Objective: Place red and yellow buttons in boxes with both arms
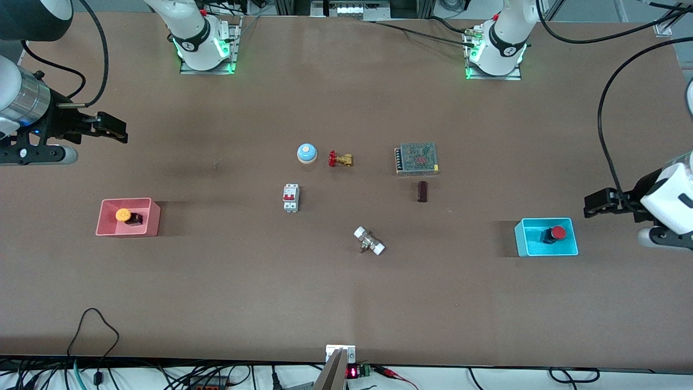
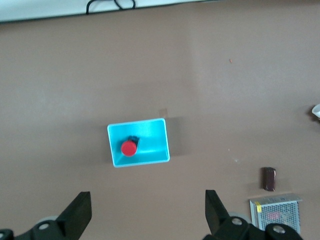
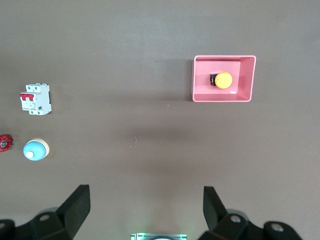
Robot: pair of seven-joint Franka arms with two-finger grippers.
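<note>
1. Wide brown matte bench (image 1: 216, 303) fills nearly the whole front view; soft shadows lie across it.
2. White strip (image 1: 487, 379) along the bench's near edge, strewn with black cables (image 1: 92, 325).
3. Small red digit display (image 1: 352, 372) at mid-edge.

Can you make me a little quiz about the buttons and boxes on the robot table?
1. True or false: the red button lies in the cyan box.
2. Which box holds the yellow button? A) cyan B) pink C) none
3. Fill in: the left gripper and the right gripper both have their fingers ____.

Key: 1 true. 2 B, the pink box. 3 open, each gripper is up above the table, holding nothing.
</note>
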